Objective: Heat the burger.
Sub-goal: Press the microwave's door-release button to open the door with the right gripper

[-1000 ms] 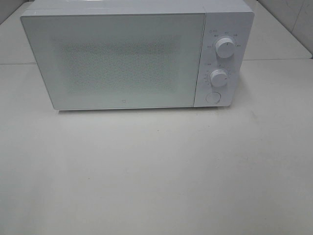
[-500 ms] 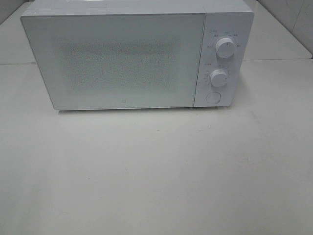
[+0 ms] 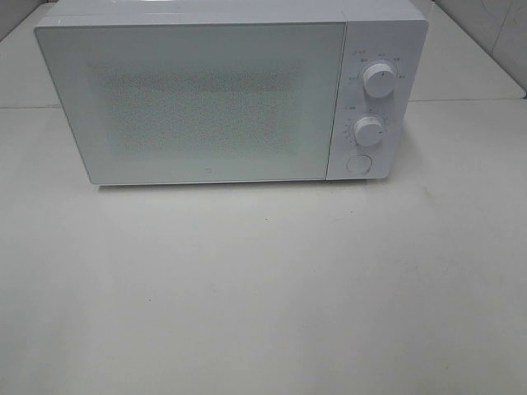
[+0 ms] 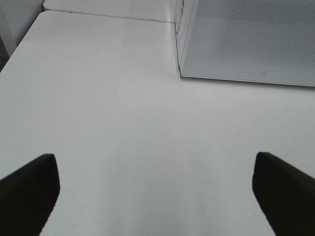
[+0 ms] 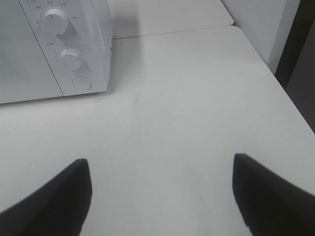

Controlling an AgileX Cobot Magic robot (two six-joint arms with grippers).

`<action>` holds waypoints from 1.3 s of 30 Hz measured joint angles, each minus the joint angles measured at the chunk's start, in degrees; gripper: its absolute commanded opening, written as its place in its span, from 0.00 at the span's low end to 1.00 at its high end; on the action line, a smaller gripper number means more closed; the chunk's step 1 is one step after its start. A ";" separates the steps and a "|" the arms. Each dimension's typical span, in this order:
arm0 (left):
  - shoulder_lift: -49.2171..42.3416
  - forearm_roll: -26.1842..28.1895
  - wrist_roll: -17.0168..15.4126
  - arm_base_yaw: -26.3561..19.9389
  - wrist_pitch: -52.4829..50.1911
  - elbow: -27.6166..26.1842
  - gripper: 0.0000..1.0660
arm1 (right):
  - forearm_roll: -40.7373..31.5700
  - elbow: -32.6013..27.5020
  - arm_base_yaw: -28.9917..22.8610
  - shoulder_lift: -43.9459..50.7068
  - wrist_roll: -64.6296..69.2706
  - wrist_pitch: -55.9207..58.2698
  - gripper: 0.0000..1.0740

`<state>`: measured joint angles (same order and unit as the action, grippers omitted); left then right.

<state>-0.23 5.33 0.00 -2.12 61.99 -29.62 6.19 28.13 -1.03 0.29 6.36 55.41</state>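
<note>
The microwave (image 3: 206, 99) stands at the rear of the table (image 3: 263, 288). The panel (image 3: 375, 49) is at its right end: upper dial (image 3: 379, 79), lower dial (image 3: 368, 131) beneath, round button (image 3: 358, 164) lowest. My left pincer (image 4: 155, 164) hangs over the table before and left of the microwave, and my right pincer (image 5: 160, 164) hangs before and right of it.

The burger is out of sight in every view. The white microwave (image 3: 230, 95) stands at the back of the tabletop (image 3: 263, 288), its door (image 3: 165, 123) shut.
</note>
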 measured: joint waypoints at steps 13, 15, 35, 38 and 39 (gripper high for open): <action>0.00 0.00 0.00 0.00 0.00 0.00 0.94 | -0.17 0.00 0.00 0.00 0.00 0.00 0.71; 0.00 0.00 0.00 0.00 0.00 0.00 0.94 | -0.17 0.00 0.00 0.00 0.00 0.00 0.71; 0.00 0.00 0.00 0.00 0.00 0.00 0.94 | -0.17 0.00 0.00 0.00 0.00 0.00 0.71; 0.00 0.00 0.00 0.00 0.00 0.00 0.94 | -0.17 0.00 0.00 0.00 0.00 0.00 0.71; 0.00 0.00 0.00 0.00 0.00 0.00 0.94 | -0.17 0.00 0.00 0.00 0.00 0.00 0.71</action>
<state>-0.23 5.33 0.00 -2.12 61.99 -29.62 6.02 28.13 -1.03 0.29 6.36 55.41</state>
